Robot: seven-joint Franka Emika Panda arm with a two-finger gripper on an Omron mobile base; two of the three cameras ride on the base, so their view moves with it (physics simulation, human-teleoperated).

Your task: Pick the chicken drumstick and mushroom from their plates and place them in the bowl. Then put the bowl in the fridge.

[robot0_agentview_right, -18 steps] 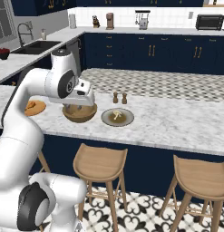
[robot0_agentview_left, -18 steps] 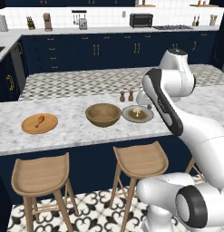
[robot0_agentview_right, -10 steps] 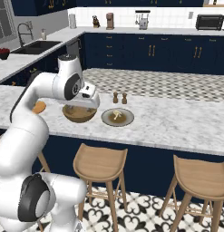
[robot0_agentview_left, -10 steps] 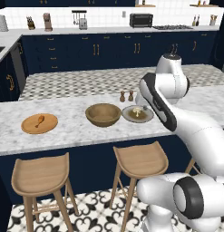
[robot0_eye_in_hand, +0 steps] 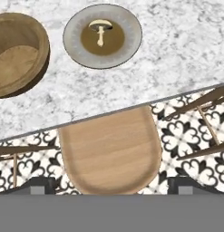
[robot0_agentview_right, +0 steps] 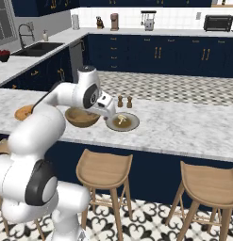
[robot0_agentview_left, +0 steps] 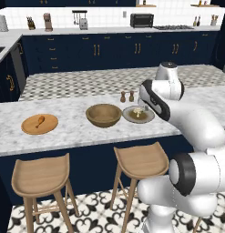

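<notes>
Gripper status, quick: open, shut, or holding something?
Gripper: open, holding nothing; the mushroom lies on its grey-rimmed plate.

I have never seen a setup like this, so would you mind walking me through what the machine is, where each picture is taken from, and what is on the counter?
The white machine is a robot arm on a drivable base in a simulated kitchen. Two pictures come from cameras on the base, behind the arm to its left and right. The third comes from a camera on the hand, looking down past the gripper, which is open and holds nothing.

On the marble counter sit a flat wooden plate with a chicken drumstick, a deep wooden bowl, and a grey-rimmed plate with a mushroom. Two small shakers stand behind them. Wooden stools stand below the counter.
</notes>
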